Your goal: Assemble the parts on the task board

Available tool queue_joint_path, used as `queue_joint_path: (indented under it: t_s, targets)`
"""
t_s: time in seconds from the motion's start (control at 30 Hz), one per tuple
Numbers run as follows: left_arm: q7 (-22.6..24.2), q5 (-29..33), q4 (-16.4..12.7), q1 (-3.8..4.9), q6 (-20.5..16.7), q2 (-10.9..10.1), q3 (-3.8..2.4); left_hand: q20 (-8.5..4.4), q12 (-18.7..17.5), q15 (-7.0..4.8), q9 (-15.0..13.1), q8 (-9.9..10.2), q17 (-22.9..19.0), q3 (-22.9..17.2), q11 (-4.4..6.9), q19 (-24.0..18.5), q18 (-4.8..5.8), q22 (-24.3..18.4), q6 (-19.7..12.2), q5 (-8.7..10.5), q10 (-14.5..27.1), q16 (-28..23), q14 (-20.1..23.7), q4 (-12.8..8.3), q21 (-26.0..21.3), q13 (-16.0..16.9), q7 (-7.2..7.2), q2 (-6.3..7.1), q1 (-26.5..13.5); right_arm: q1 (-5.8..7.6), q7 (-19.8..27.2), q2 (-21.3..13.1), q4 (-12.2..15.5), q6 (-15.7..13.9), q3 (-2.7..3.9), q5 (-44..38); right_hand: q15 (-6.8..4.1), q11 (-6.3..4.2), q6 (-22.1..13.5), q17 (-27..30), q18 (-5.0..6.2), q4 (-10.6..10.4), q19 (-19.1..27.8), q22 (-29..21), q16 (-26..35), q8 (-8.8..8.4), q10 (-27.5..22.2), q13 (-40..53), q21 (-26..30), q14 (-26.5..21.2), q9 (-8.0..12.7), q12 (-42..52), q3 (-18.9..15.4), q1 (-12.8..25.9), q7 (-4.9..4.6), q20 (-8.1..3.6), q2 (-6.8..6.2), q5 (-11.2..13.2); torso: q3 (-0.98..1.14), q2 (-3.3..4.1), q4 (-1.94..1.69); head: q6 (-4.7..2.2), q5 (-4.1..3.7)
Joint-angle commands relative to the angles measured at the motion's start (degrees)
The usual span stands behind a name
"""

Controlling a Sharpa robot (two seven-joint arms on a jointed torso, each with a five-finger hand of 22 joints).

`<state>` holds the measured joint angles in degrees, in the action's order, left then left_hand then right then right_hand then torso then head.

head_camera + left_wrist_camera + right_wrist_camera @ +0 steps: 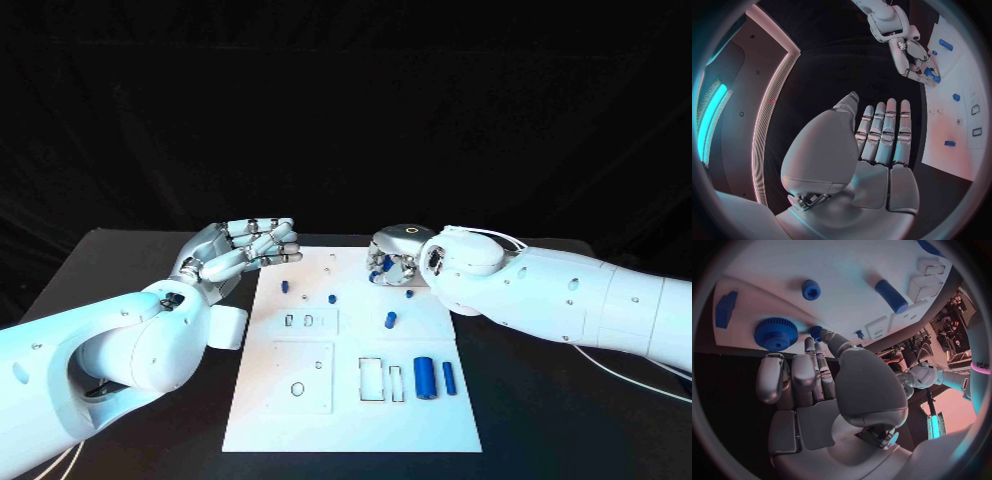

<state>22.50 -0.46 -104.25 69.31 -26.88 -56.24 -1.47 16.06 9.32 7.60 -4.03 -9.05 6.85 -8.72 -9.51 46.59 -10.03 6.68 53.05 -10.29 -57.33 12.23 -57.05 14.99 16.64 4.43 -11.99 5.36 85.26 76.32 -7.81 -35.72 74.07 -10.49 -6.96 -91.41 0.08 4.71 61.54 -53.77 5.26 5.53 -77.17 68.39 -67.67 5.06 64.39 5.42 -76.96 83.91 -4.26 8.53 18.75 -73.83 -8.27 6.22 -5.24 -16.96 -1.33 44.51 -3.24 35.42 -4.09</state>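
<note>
White board mid-table, blue parts scattered on it: large cylinder and thinner peg side by side near its right edge. Right hand over the far edge, fingers hiding a gear plain from its wrist; grip unclear. Left hand beside the board, spread, empty.

Both smooth white plastic-shelled arms, the left arm and the right arm, are showing small dark screw heads along their casings. Thin white cables are running beside the right arm. The silver segmented-finger left hand and the silver right hand are displaying pale grey palm pads and dark gaps between the segments.
</note>
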Motion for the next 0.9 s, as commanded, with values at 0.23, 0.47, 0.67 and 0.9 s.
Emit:
queue_joint_path:
  t_s: [0.23, 0.47, 0.67, 0.9]
  targets:
    - [0.42, -0.30, -0.17, 0.16, 0.92, -0.02, -0.07, -0.05, -0.16, 0.10, -0.04, 0.01, 0.10, 0.01, -0.09, 0.44, -0.53, 0.02, 0.23, 0.28, -0.11, -0.02, -0.20, -0.16, 0.24, -0.05, -0.13, 0.10, 0.32, -0.18, -0.14, 0.37, -0.90, 1.84, -0.03, -1.10, -0.23, -0.17, 1.15, -1.03, -0.97, -0.12, -0.80, 1.35, -1.30, 0.42, 1.18, 0.17, -1.00, 1.19, -0.19, 0.64, 1.39, -0.77, 0.20, -0.26, 0.00, 0.23, -0.05, 0.10, -0.08, 0.09, 0.06]
    - [0.36, -0.30, -0.17, 0.23, 0.95, -0.08, -0.08, -0.05, -0.16, 0.10, -0.04, 0.01, 0.10, 0.01, -0.09, 0.44, -0.53, 0.02, 0.23, 0.28, -0.11, -0.02, -0.20, -0.16, 0.24, -0.05, -0.13, 0.10, 0.32, -0.23, 0.22, 0.45, -0.99, 1.35, -0.04, -1.11, -0.70, -0.76, 3.16, -2.20, -1.27, 0.07, -1.56, 3.31, -2.67, 1.30, 2.76, 0.44, -2.25, 1.15, -0.76, 1.23, 3.59, -2.07, 0.81, -0.63, 1.05, 2.25, -0.02, 0.12, -0.11, 0.14, -0.03]
    - [0.35, -0.30, -0.18, 0.26, 0.98, -0.06, -0.09, -0.05, -0.16, 0.10, -0.04, 0.01, 0.10, 0.01, -0.09, 0.44, -0.53, 0.02, 0.23, 0.28, -0.11, -0.02, -0.20, -0.16, 0.24, -0.05, -0.13, 0.10, 0.32, -0.27, 0.53, 0.44, -0.93, -0.60, -0.04, -0.89, -0.87, -1.05, 4.18, -3.10, -1.47, -0.15, -2.06, 4.49, -3.55, 1.73, 3.71, 0.60, -2.96, 1.22, -1.13, 1.42, 4.43, -2.07, 1.00, -0.78, 1.36, 2.18, -0.05, 0.12, -0.21, 0.14, -0.15]
    - [0.36, -0.27, 0.06, 0.28, 0.96, -0.13, -0.09, -0.05, -0.16, 0.10, -0.04, 0.01, 0.10, 0.01, -0.09, 0.44, -0.53, 0.02, 0.23, 0.28, -0.11, -0.02, -0.20, -0.16, 0.24, -0.05, -0.13, 0.10, 0.32, -0.22, 1.11, -0.41, 0.38, -8.54, 0.07, 1.46, -1.06, -1.25, 4.67, -3.28, -1.51, -0.66, -2.12, 4.91, -3.96, 1.92, 4.38, 0.76, -3.21, 1.15, -1.43, 1.40, 4.78, -1.47, 1.13, -0.95, 1.08, 1.09, -0.10, 0.11, -0.25, -0.24, -0.08]
